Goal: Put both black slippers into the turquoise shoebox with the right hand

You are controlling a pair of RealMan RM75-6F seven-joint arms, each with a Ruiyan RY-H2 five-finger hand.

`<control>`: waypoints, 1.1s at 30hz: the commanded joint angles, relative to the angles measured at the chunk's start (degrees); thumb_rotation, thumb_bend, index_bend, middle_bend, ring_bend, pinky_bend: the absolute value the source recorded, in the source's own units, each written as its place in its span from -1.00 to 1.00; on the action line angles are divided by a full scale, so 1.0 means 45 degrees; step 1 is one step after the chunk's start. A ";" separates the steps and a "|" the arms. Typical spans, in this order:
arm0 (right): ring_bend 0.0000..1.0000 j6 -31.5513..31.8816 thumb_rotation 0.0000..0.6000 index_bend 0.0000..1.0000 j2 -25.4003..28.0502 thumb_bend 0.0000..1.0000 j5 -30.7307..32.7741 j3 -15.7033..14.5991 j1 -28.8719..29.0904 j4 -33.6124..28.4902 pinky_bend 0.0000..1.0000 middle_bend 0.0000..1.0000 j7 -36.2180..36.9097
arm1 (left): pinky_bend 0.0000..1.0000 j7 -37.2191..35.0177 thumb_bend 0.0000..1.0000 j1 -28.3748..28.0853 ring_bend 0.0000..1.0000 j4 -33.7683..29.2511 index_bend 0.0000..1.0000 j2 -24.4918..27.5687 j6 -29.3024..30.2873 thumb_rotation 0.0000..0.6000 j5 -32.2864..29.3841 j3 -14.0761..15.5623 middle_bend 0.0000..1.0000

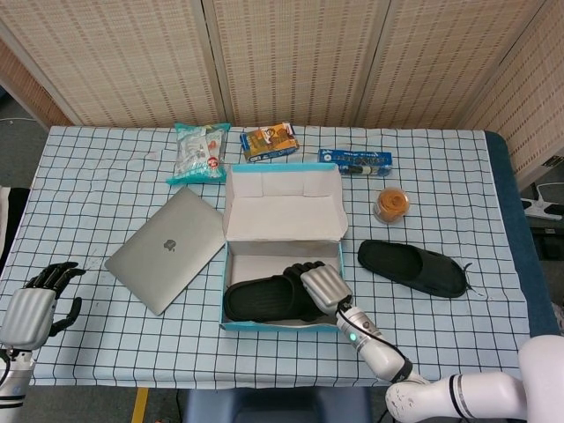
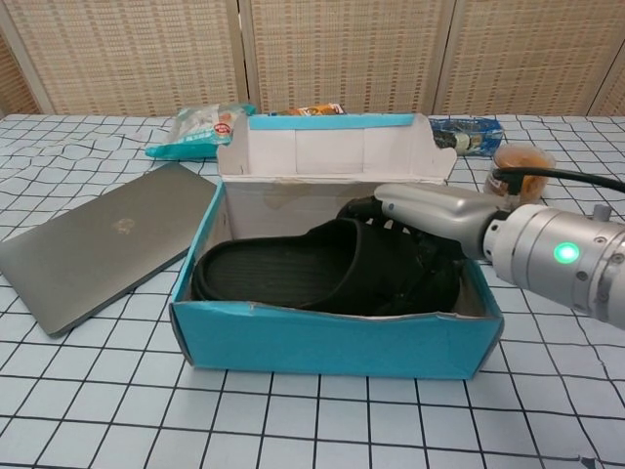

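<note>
One black slipper (image 1: 269, 298) (image 2: 303, 276) is inside the turquoise shoebox (image 1: 231, 284) (image 2: 322, 338), toe end toward my right hand. That right hand (image 1: 321, 287) (image 2: 422, 210) reaches into the box's right end and still grips the slipper's strap. The second black slipper (image 1: 411, 267) lies flat on the checked cloth right of the box; it is hidden in the chest view. My left hand (image 1: 32, 308) hangs above the table's near left corner, fingers half open, holding nothing.
A closed grey laptop (image 1: 166, 248) (image 2: 98, 244) lies left of the box. Behind the box's raised lid (image 1: 282, 207) sit a teal snack bag (image 1: 197, 152), an orange-and-blue carton (image 1: 270, 142), a blue packet (image 1: 354, 161) and a small orange-filled tub (image 1: 391, 204).
</note>
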 commanded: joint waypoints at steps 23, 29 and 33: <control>-1.00 -0.0696 1.00 -0.94 0.0825 -0.89 -0.2742 0.0483 -0.0933 0.0806 -0.96 -0.90 0.4584 | -0.25 0.0125 -0.09 -0.0030 -0.64 -0.0069 -0.45 -0.0007 -0.0116 1.00 -0.0020 0.0040 -0.59; -1.00 -0.0292 1.00 -0.94 0.1889 -0.89 -0.2879 0.0855 -0.1324 -0.0116 -0.96 -0.90 0.5315 | -0.25 0.0069 -0.09 -0.0024 -0.64 -0.0041 -0.45 -0.0002 -0.0102 1.00 -0.0027 0.0031 -0.59; -1.00 0.0667 1.00 -0.94 0.4084 -0.89 -0.3630 0.0368 -0.2353 -0.1154 -0.96 -0.91 0.5369 | -0.25 0.0012 -0.09 -0.0002 -0.64 -0.0002 -0.45 0.0024 -0.0022 1.00 -0.0037 -0.0009 -0.59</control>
